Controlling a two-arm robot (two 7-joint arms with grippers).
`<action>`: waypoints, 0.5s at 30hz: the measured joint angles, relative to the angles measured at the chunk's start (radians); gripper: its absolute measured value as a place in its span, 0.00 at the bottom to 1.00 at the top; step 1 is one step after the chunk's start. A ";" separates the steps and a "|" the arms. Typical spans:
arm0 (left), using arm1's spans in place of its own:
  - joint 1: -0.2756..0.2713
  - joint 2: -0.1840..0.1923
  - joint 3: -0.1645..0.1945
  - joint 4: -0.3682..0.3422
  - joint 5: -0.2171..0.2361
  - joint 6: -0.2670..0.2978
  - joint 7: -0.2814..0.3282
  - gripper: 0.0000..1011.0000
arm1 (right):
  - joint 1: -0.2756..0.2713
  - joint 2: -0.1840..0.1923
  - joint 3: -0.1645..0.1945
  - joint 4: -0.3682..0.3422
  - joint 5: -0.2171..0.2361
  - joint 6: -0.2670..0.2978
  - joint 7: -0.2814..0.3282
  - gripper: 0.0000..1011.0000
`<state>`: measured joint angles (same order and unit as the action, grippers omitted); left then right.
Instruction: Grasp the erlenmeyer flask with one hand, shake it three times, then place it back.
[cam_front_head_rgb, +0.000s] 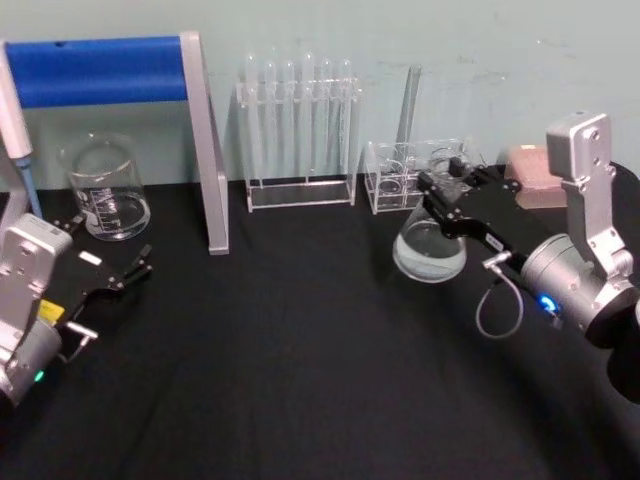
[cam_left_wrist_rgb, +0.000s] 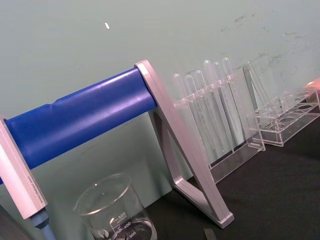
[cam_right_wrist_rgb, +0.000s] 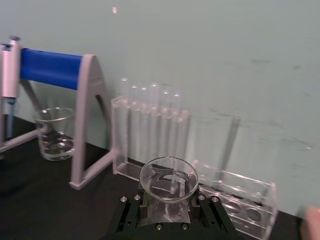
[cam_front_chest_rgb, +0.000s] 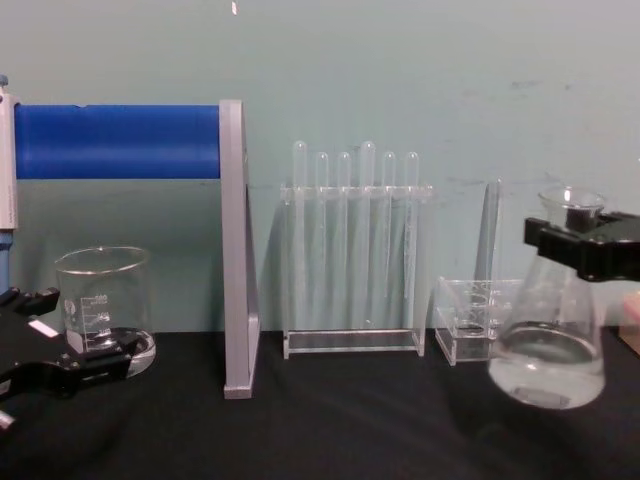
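The erlenmeyer flask (cam_front_head_rgb: 430, 250) is a clear conical flask with a little liquid in its wide base. It is at the right of the black table, in front of a small clear rack. My right gripper (cam_front_head_rgb: 447, 192), the hand, is shut on the flask's neck just under the flared rim. From the chest the flask (cam_front_chest_rgb: 550, 350) hangs slightly tilted under the black gripper (cam_front_chest_rgb: 585, 245); I cannot tell if its base touches the cloth. The right wrist view looks down into the flask's mouth (cam_right_wrist_rgb: 168, 176) above the gripper (cam_right_wrist_rgb: 168, 214). My left gripper (cam_front_head_rgb: 110, 300) rests open at the left, holding nothing.
A glass beaker (cam_front_head_rgb: 105, 190) stands at the back left beside a grey stand with a blue bar (cam_front_head_rgb: 100, 70). A rack of test tubes (cam_front_head_rgb: 300, 130) and a small clear rack (cam_front_head_rgb: 400, 180) line the back wall. A pink box (cam_front_head_rgb: 535, 170) sits far right.
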<state>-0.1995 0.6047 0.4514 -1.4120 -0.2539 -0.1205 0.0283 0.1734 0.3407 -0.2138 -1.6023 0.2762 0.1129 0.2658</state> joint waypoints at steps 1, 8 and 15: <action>0.000 0.000 0.000 0.000 0.000 0.000 0.000 0.99 | -0.005 -0.001 -0.005 -0.008 0.000 0.002 0.007 0.44; 0.000 0.000 0.000 0.000 0.000 0.000 0.000 0.99 | -0.025 -0.001 -0.034 -0.047 0.008 0.008 0.037 0.45; 0.000 0.000 0.000 0.000 0.000 0.000 0.000 0.99 | -0.046 0.006 -0.068 -0.085 0.020 0.012 0.062 0.44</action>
<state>-0.1995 0.6047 0.4514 -1.4120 -0.2539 -0.1205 0.0283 0.1274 0.3467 -0.2818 -1.6878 0.2963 0.1253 0.3281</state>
